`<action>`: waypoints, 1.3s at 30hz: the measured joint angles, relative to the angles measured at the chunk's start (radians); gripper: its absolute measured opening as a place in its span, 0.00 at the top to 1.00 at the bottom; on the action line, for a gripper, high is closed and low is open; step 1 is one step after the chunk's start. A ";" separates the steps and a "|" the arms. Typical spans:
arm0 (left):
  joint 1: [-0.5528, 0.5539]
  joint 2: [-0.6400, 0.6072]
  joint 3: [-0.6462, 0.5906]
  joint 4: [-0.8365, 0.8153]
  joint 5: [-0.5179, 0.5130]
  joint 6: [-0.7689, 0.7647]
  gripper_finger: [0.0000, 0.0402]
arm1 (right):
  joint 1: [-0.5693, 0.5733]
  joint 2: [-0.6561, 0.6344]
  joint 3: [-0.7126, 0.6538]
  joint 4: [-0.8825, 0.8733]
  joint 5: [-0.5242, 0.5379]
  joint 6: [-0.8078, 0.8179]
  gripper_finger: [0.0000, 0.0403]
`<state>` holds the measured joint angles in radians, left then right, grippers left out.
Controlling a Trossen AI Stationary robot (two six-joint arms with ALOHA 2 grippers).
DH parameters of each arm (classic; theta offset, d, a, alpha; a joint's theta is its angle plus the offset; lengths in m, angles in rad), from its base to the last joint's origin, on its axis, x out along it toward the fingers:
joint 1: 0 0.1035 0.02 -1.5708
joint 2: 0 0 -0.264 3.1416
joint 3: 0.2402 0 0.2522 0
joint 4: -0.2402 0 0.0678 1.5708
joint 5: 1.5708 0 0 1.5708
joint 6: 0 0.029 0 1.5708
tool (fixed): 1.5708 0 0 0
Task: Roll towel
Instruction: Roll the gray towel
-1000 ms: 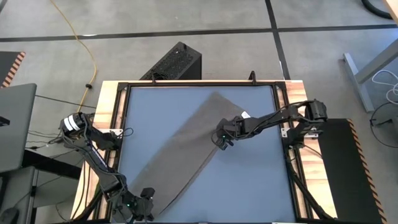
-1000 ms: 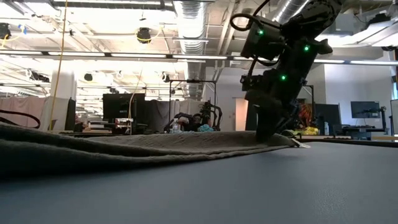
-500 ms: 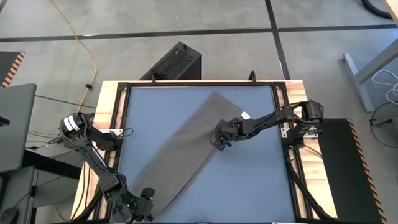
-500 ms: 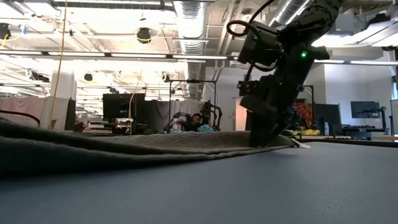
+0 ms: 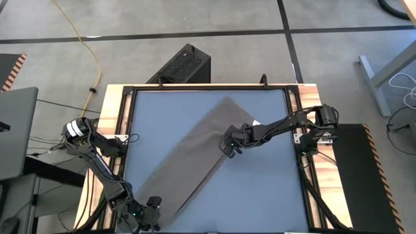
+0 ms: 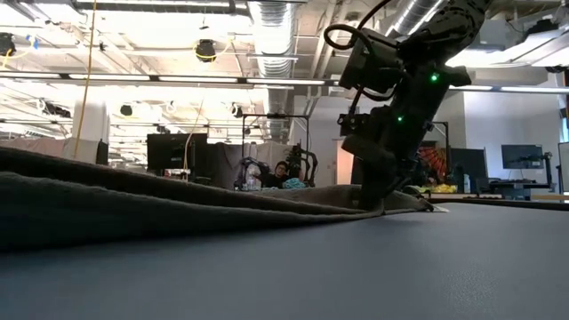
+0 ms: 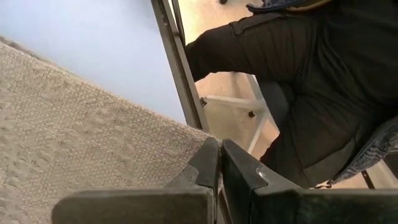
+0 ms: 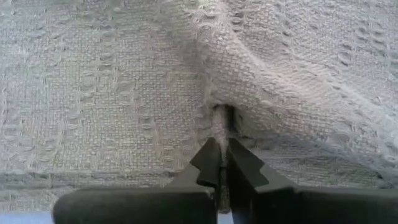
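The taupe towel [image 5: 198, 153] lies slantwise on the blue table [image 5: 273, 188], from the far right to the near left, with its white tag [image 5: 255, 120] at the far right edge. My right gripper [image 5: 229, 148] is shut on the towel's right long edge, nearer its far end. It also shows in the low view [image 6: 372, 204]. My left gripper [image 5: 148, 220] is shut at the towel's near-left end, by the table's near edge. In the low view the near part of the towel [image 6: 107, 196] stands raised off the table. My left gripper has its shut fingertips right at the towel's edge [image 7: 198, 138] at its near end. The gripper's body hides the cloth behind the tips, so the kind of hold does not show. My right gripper pinches a small puckered fold of the cloth [image 8: 224, 117] between its two fingers, coming from above and slanting down. A ridge of cloth [image 8: 292, 81] runs away from the pinch, and the towel around it lies on the table.
A black box [image 5: 184, 65] stands beyond the far edge. Dark frame rails [image 5: 128, 130] run along the table's sides. A person in dark clothes [image 7: 311, 81] sits just past the near rail. Bare blue table lies to the right of the towel and at the far left.
My right gripper has closed on the towel's right edge. The cloth has bunched into a ridge there. In the low view the towel's near part stands higher than before.
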<state>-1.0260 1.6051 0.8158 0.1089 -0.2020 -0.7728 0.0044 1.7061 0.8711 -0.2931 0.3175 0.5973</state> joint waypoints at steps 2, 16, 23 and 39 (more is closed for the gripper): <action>0.000 0.000 0.000 0.002 0.010 -0.012 1.00 | 0.000 0.000 0.000 -0.003 -0.002 -0.001 0.87; 0.000 0.000 0.000 0.003 0.030 -0.035 1.00 | -0.011 0.000 0.093 -0.106 -0.028 -0.039 0.39; -0.002 0.000 0.000 0.002 0.056 -0.040 1.00 | 0.055 0.004 0.126 -0.135 -0.063 -0.173 0.41; -0.002 0.000 0.000 -0.005 0.052 -0.033 1.00 | 0.126 0.018 0.119 -0.040 -0.023 -0.539 0.53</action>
<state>-1.0279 1.6051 0.8158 0.1037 -0.1499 -0.8059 0.1307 1.7237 0.9897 -0.3334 0.2945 0.0580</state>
